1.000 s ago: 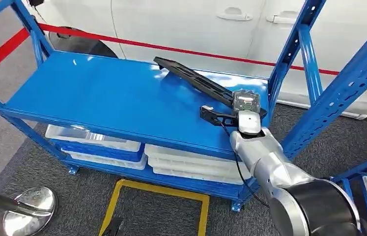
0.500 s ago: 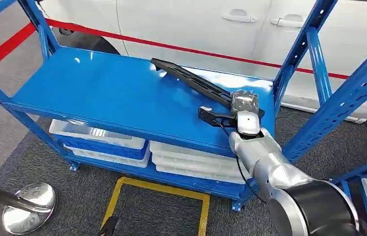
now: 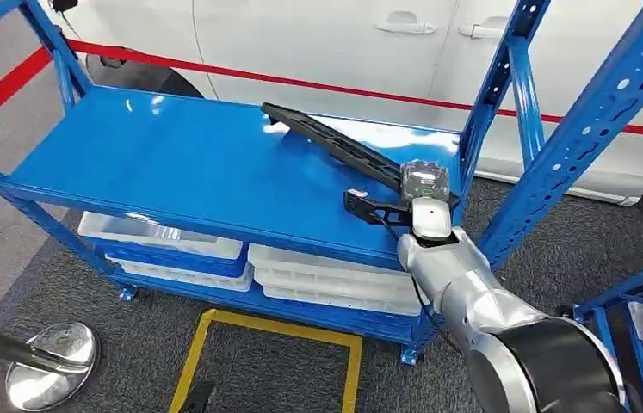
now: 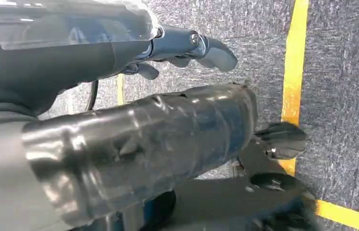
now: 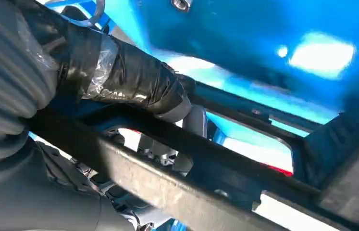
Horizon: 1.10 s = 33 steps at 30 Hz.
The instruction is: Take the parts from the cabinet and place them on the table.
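Note:
A long black slatted part (image 3: 326,142) lies slantwise on the top shelf (image 3: 171,163) of the blue cabinet, its near end by the right upright. My right hand (image 3: 423,185) reaches over the shelf's front edge and grips that near end. In the right wrist view the taped thumb (image 5: 134,82) wraps over the part's black bar (image 5: 167,187), with the other fingers curled beneath it. My left hand (image 4: 158,120) hangs above the carpet, fingers loosely apart and holding nothing.
White trays (image 3: 163,245) are stacked on the lower shelf. Blue uprights (image 3: 576,129) stand close to the right of my arm, and another blue rack (image 3: 636,297) is at far right. A white car (image 3: 318,34) stands behind the cabinet; a chrome stanchion base (image 3: 42,366) and yellow floor lines (image 3: 275,331) are below.
The whole view has shifted slightly, so the camera moved. My right hand stays clasped on the near end of the black part, which still lies on the shelf.

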Each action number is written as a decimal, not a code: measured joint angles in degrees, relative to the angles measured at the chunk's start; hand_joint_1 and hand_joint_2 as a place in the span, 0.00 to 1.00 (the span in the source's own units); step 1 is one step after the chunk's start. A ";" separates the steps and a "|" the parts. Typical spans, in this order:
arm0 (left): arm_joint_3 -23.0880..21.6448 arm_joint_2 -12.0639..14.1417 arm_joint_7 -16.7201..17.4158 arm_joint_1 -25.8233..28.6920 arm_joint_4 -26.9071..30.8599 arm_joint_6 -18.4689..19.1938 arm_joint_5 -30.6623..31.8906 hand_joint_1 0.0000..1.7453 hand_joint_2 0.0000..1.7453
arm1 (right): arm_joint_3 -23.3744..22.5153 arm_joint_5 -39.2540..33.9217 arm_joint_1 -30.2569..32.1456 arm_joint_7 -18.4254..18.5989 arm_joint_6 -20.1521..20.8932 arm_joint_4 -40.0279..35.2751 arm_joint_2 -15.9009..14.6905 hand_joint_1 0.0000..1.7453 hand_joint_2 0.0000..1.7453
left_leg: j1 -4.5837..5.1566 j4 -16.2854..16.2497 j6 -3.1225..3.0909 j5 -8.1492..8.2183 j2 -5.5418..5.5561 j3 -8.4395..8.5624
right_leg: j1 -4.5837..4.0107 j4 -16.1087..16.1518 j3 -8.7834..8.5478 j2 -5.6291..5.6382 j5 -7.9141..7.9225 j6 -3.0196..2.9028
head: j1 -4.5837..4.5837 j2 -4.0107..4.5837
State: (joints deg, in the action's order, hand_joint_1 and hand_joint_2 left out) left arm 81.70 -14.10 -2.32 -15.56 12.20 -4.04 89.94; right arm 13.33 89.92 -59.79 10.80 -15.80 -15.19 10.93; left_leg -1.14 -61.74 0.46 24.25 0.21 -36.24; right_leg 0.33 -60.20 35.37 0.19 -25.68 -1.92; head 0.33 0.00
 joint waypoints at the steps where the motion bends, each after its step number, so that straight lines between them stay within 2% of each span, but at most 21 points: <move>1: -0.04 0.04 -0.09 -0.03 0.00 0.00 0.00 0.00 0.00 | 0.00 0.02 0.00 -0.04 -0.02 0.00 0.00 1.00 1.00 | 0.34 2.14 -0.43 0.88 0.03 1.29 | -0.25 0.02 0.12 -0.01 -0.06 0.16 | 0.09 0.00; 5: -0.11 0.04 -0.13 -0.03 0.00 0.02 0.02 0.00 0.00 | 0.00 0.02 0.11 -0.46 -0.09 0.00 0.09 1.00 1.00 | 0.59 3.17 -1.09 0.35 0.09 1.17 | -0.11 0.55 0.33 0.04 0.48 1.23 | 0.02 0.00; 6: -0.11 0.04 -0.22 -0.04 0.00 0.00 0.02 0.00 0.00 | 0.00 0.02 0.12 -0.48 -0.13 -0.02 0.07 1.00 1.00 | -0.21 4.03 -1.55 -0.15 -0.12 1.57 | -0.19 0.15 0.61 0.00 -0.05 1.59 | 0.00 0.00; 7: -0.13 0.04 -0.26 -0.11 0.00 0.00 0.02 0.00 0.00 | 0.00 0.02 0.08 -0.48 -0.19 -0.02 0.07 1.00 1.00 | -0.02 4.33 -1.69 -0.32 -0.14 1.71 | -0.07 -1.14 1.08 -0.03 -1.11 1.90 | 0.09 0.00; 9: -0.13 0.04 -0.28 -0.17 0.00 0.00 0.00 0.00 0.00 | -0.02 -0.07 0.16 -0.52 -0.26 0.00 0.07 1.00 1.00 | 0.00 4.27 -2.02 -0.41 -0.22 1.59 | 0.09 -9.23 4.79 -0.02 -5.51 2.21 | 0.11 0.00; 11: -0.13 0.04 -0.29 -0.10 0.00 0.02 0.00 0.00 0.00 | -0.07 -0.09 0.73 -0.57 -0.26 0.04 -0.02 1.00 1.00 | 0.00 4.15 -2.06 -0.34 -0.28 1.55 | 0.30 -16.62 8.41 -0.03 -7.66 2.57 | 0.11 0.00; 12: -0.13 0.04 -0.31 -0.05 0.00 0.02 -0.02 0.00 0.00 | -0.09 -0.15 0.93 -0.50 -0.28 0.04 -0.04 1.00 1.00 | -0.03 4.04 -2.04 -0.26 -0.30 1.56 | 0.51 -16.46 8.51 -0.07 -6.58 2.69 | 0.07 0.00; 13: -0.13 0.02 -0.31 -0.04 0.00 0.02 0.00 0.00 0.00 | -0.11 -0.20 0.96 -0.44 -0.28 0.04 -0.07 1.00 1.00 | -0.07 3.84 -1.96 -0.14 -0.31 1.56 | 0.65 -13.87 7.37 -0.16 -4.56 2.73 | 0.09 0.00; 15: -0.13 0.00 -0.31 -0.05 0.00 0.02 0.00 0.00 0.00 | -0.15 -0.20 0.78 -0.24 -0.41 0.00 -0.09 1.00 1.00 | -0.21 3.12 -1.41 0.43 -0.29 1.58 | 0.90 -3.04 2.07 -0.55 0.86 2.63 | 0.06 0.00; 16: -0.13 0.02 -0.33 -0.02 0.00 0.02 0.00 0.00 0.00 | -0.15 -0.07 0.73 -0.24 -0.55 0.00 -0.09 1.00 1.00 | -0.14 2.91 -1.12 0.65 -0.31 1.38 | 0.76 -1.00 0.96 -0.94 -0.21 2.50 | 0.11 0.00; 20: -0.13 0.00 -0.42 -0.08 0.00 0.04 -0.02 0.00 0.00 | -0.15 -0.02 0.75 -0.24 -0.83 0.00 -0.04 1.00 1.00 | 0.09 3.05 0.11 0.40 -0.52 1.22 | 0.17 -0.50 1.24 -0.42 0.28 1.38 | 0.00 0.00; 22: -0.13 0.00 -0.42 -0.09 0.00 0.02 -0.02 0.00 0.00 | -0.15 -0.02 0.72 -0.13 -1.00 -0.04 0.02 1.00 1.00 | -0.09 1.75 0.67 1.79 -0.48 0.77 | 0.61 0.32 0.79 -0.46 0.74 0.52 | 0.02 0.00; 23: -0.13 0.00 -0.44 -0.13 0.00 0.02 -0.02 0.00 0.00 | -0.15 0.00 0.71 0.04 -1.05 -0.04 0.02 1.00 1.00 | -0.10 -1.38 0.77 3.89 -0.46 -0.52 | 0.60 0.37 0.78 -0.49 0.78 0.11 | -0.04 0.00; 25: -0.13 0.00 -0.44 -0.05 0.00 0.02 -0.02 0.00 0.00 | -0.15 0.02 0.82 0.13 -1.07 0.00 0.02 1.00 1.00 | -0.11 -10.41 1.02 8.03 -0.45 -4.60 | 0.44 0.35 0.92 -0.49 0.80 -0.04 | -0.02 0.00; 26: -0.13 0.00 -0.44 0.05 0.00 0.02 -0.02 0.00 0.00 | -0.15 0.02 0.86 0.13 -1.07 0.00 0.02 1.00 1.00 | -0.10 -14.03 1.08 9.03 -0.45 -6.31 | 0.33 0.32 0.98 -0.44 0.81 -0.05 | -0.02 0.00; 27: -0.13 0.00 -0.44 0.12 0.00 0.02 -0.02 0.00 0.00 | -0.15 0.02 0.90 0.13 -1.07 0.00 0.02 1.00 1.00 | -0.10 -14.67 1.01 8.52 -0.45 -6.61 | 0.29 0.30 0.95 -0.35 0.81 -0.05 | 0.00 0.00; 29: -0.15 0.00 -0.44 0.09 0.00 0.02 -0.02 0.00 0.00 | -0.15 0.02 0.89 0.13 -1.07 0.00 0.02 1.00 1.00 | -0.09 -8.96 0.66 4.63 -0.45 -3.83 | 0.26 0.19 0.85 -0.18 0.80 -0.03 | 0.00 0.00; 30: -0.15 0.00 -0.44 0.04 0.00 0.02 -0.02 0.00 0.00 | -0.15 0.02 0.88 0.15 -1.07 0.00 0.02 1.00 1.00 | -0.07 -2.96 0.28 1.68 -0.45 -0.87 | 0.25 0.14 0.75 -0.10 0.75 0.03 | -0.04 0.00; 31: -0.15 0.00 -0.44 -0.01 0.00 0.02 -0.02 0.00 0.00 | -0.15 0.02 0.87 0.15 -1.07 0.00 0.02 1.00 1.00 | 0.00 1.37 -0.07 0.36 -0.44 1.05 | 0.25 0.14 0.74 -0.09 0.70 0.12 | 0.00 0.00; 32: -0.15 0.00 -0.44 -0.10 0.00 0.02 -0.02 0.00 0.00 | -0.15 0.02 0.76 0.17 -1.07 0.00 0.00 1.00 1.00 | 0.39 2.59 -0.22 1.00 -0.40 1.82 | -0.20 -0.03 1.08 -0.03 0.71 0.41 | -0.02 0.00; 33: -0.17 0.02 -0.44 -0.17 0.00 0.02 -0.02 0.00 0.00 | -0.15 0.02 0.71 0.18 -1.11 0.00 0.00 1.00 1.00 | 0.43 2.86 -0.30 1.00 -0.37 1.64 | 0.01 0.02 1.39 0.04 0.94 0.76 | 0.00 0.00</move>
State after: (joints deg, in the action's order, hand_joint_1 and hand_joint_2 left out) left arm 81.53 -14.08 -2.75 -15.73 12.20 -4.02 89.92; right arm 13.18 89.94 -59.08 10.97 -16.92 -15.19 10.93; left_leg -0.71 -58.88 0.16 25.25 -0.16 -34.60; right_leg 0.35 -60.18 36.76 0.23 -24.74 -1.16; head 0.33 0.00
